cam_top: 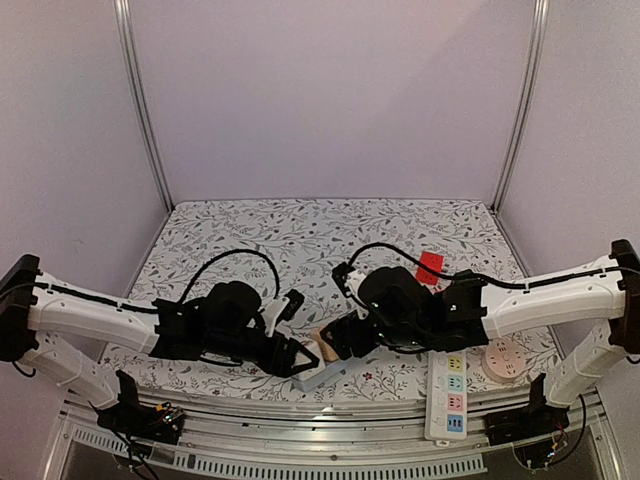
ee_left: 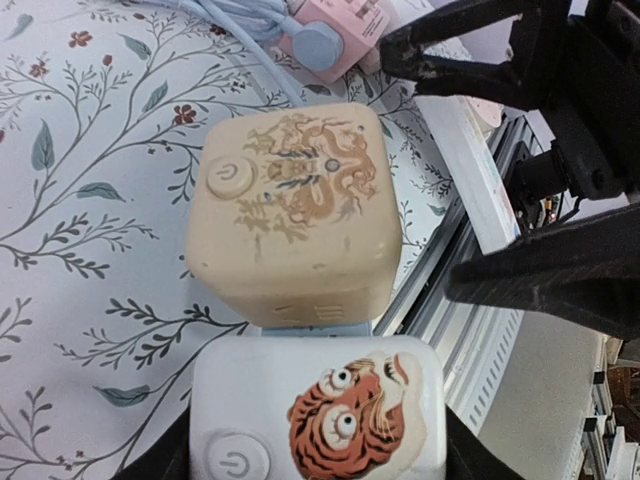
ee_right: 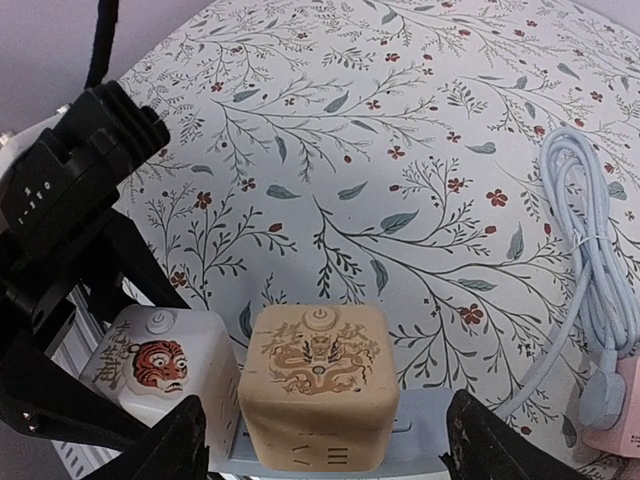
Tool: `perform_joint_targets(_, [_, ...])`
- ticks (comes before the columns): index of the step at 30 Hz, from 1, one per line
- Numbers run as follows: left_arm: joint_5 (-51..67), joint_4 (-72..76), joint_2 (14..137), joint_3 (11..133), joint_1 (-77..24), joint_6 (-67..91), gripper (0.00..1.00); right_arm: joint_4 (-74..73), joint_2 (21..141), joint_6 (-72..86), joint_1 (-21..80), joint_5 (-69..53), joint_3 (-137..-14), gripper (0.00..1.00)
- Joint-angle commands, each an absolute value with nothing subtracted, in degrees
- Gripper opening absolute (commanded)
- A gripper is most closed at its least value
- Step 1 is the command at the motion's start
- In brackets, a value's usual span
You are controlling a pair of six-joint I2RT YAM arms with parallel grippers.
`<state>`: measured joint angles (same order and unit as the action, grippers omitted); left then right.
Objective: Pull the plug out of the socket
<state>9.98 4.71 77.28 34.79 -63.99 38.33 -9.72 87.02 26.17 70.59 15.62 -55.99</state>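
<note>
Top external: flanking the beige dragon plug (cam_top: pixel 323 342) from both sides near the front edge of the table (cam_top: pixel 300 230). Left wrist: clamping the white tiger cube (ee_left: pixel 318 425) in the left gripper (ee_left: pixel 310 462), just in front of the beige dragon plug. Right wrist: holding the right gripper (ee_right: pixel 325 440) wide open, straddling without contact the beige dragon plug seated on the light-blue socket strip (ee_right: pixel 415 445).

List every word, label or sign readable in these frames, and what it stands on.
Power symbol, no letters: on the tan dragon cube.
Power symbol, no letters: on the white tiger cube.
Characters beside the tiger and the dragon: too blurred to read.
Dark print on the pink adapter: blurred, unreadable.
White marks on the left arm's wrist housing: too small.
</note>
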Motion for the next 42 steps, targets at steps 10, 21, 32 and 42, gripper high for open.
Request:
perform_joint_targets(10, [7.64, 7.47, 74.83, 37.29, -66.95, 34.54, 0.00, -13.81, 96.25, 27.27, 70.43, 14.84, -60.98, 0.75])
perform_joint_targets(21, [6.85, 7.38, 73.60, 37.19, -67.55, 34.29, 0.00, -7.89, 97.47, 31.91, 66.55, 7.92, -57.29, 0.46])
perform_joint_targets(32, [6.04, 6.90, 74.45, 36.47, -67.59, 35.33, 0.00, -7.03, 95.37, 34.47, 64.39, 8.16, -55.50, 0.09])
perform_joint_targets(42, [2.40, 5.16, 73.17, 34.72, -66.27, 38.97, 0.00, -4.47, 91.16, 25.28, 70.55, 17.90, -53.09, 0.07])
